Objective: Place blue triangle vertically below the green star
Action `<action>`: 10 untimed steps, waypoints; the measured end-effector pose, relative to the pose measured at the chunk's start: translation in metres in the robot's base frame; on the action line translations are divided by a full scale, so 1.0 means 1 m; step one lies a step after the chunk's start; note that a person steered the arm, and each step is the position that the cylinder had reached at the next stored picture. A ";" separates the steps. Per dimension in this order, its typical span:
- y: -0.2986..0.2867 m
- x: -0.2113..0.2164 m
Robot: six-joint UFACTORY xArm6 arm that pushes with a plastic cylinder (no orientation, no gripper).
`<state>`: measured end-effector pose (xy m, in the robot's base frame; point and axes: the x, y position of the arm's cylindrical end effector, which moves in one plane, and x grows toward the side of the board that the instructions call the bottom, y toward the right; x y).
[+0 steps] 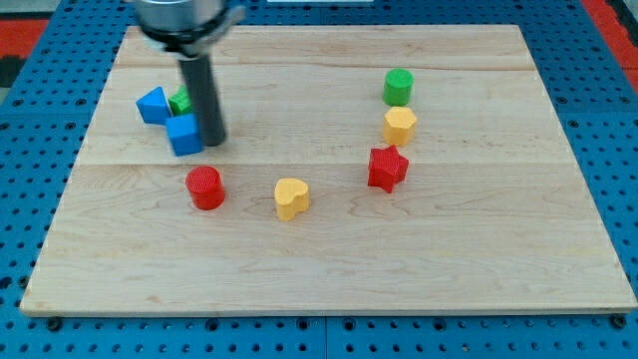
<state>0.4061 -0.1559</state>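
Green star (180, 100) mostly hidden behind rod, my tip (213, 142) beside blue cube (184, 135)

Our tip (213, 140) stands against the blue cube's (183, 135) right side. The blue triangle (153, 105) sits at upper left, touching the green star (180, 100) (mostly hidden behind our rod).

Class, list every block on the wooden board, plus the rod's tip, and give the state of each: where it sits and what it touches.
my tip: down at the board, against the blue cube's right side.
blue triangle: view's left, beside the green star.
green star: mostly hidden behind the rod.
blue cube: just below the star.
red cylinder: alone.
yellow heart: alone.
red star: below the yellow hexagon.
yellow hexagon: below the green cylinder.
green cylinder: top right.
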 end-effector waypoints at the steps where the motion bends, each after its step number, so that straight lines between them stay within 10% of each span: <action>1: -0.036 -0.010; 4: 0.022 -0.062; 6: -0.054 -0.127; 10: -0.096 -0.067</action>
<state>0.3388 -0.2517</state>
